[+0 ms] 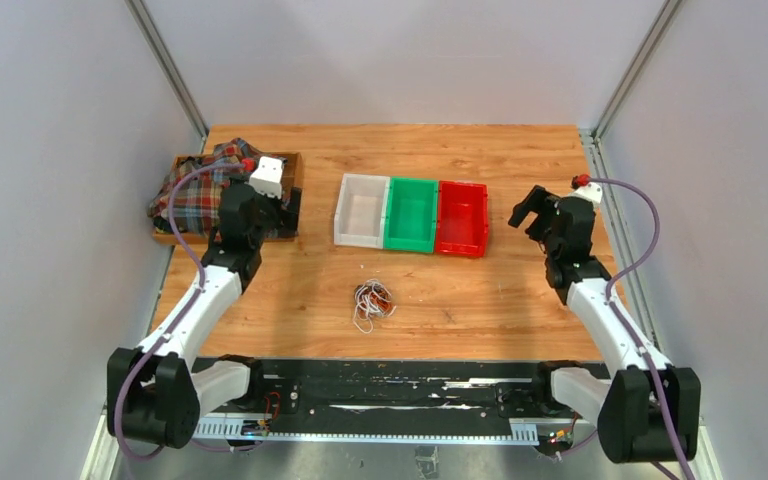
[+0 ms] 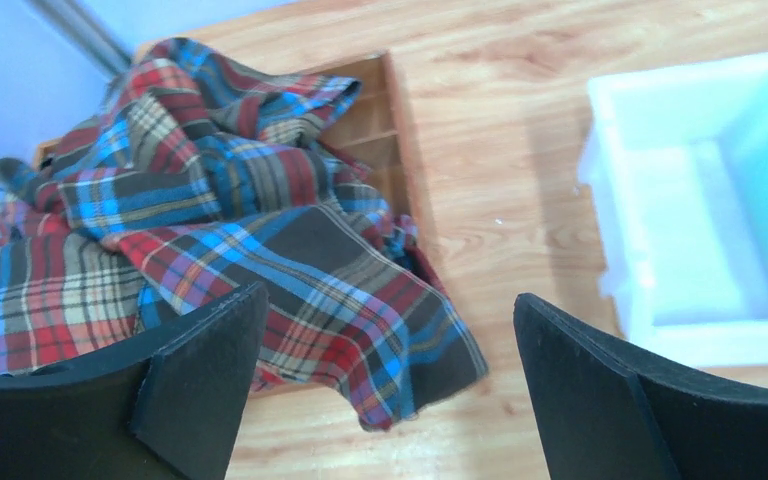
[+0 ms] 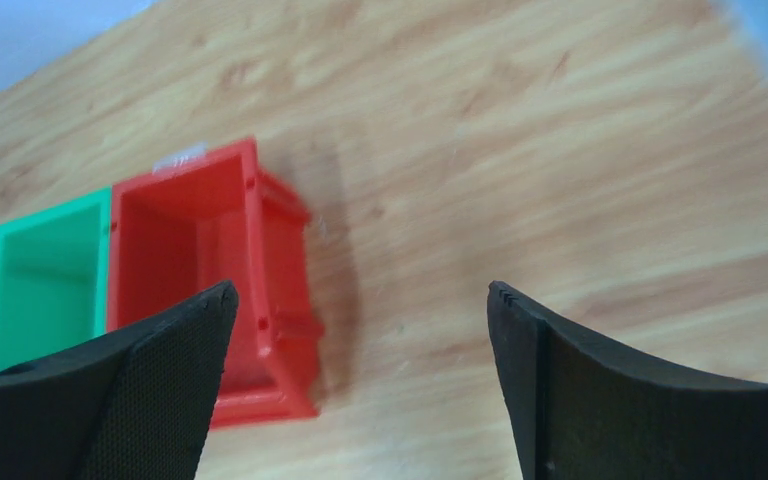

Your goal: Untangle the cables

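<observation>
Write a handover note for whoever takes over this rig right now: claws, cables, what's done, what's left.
Left claw: open, empty, held over the plaid cloth at the far left of the table.
Right claw: open, empty, over bare wood beside the red bin.
Cables: one tangled clump of white, orange-red and dark wires, lying in front of the white bin, between the two arms, touched by neither.
Done: nothing visible.
Left: the whole untangling; both claws are well away from the clump.
</observation>
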Controlling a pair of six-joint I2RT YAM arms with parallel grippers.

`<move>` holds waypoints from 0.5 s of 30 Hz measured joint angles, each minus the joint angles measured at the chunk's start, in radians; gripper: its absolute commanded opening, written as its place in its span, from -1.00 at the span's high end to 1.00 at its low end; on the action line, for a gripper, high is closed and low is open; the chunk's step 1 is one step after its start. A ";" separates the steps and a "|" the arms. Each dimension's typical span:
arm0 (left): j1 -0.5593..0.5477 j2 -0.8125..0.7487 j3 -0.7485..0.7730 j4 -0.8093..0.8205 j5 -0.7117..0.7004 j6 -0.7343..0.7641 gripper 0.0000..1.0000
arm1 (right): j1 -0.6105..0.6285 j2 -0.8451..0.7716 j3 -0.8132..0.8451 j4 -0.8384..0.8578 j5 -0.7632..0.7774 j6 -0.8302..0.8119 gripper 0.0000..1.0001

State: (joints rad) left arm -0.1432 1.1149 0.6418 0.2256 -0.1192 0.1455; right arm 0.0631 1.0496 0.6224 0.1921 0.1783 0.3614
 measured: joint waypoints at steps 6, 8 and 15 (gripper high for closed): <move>0.000 -0.039 0.162 -0.395 0.166 0.002 -0.96 | -0.077 0.108 0.007 -0.166 -0.319 0.214 -0.89; 0.000 -0.049 0.185 -0.496 0.220 0.009 -0.96 | -0.078 0.057 -0.006 -0.183 -0.384 0.248 -0.89; 0.001 -0.051 0.219 -0.748 0.425 0.072 -0.96 | -0.067 -0.230 -0.111 -0.042 -0.534 0.331 -0.91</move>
State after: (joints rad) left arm -0.1425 1.0641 0.8604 -0.5220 0.3061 0.2173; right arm -0.0036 0.8200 0.5117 0.1505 -0.3553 0.6922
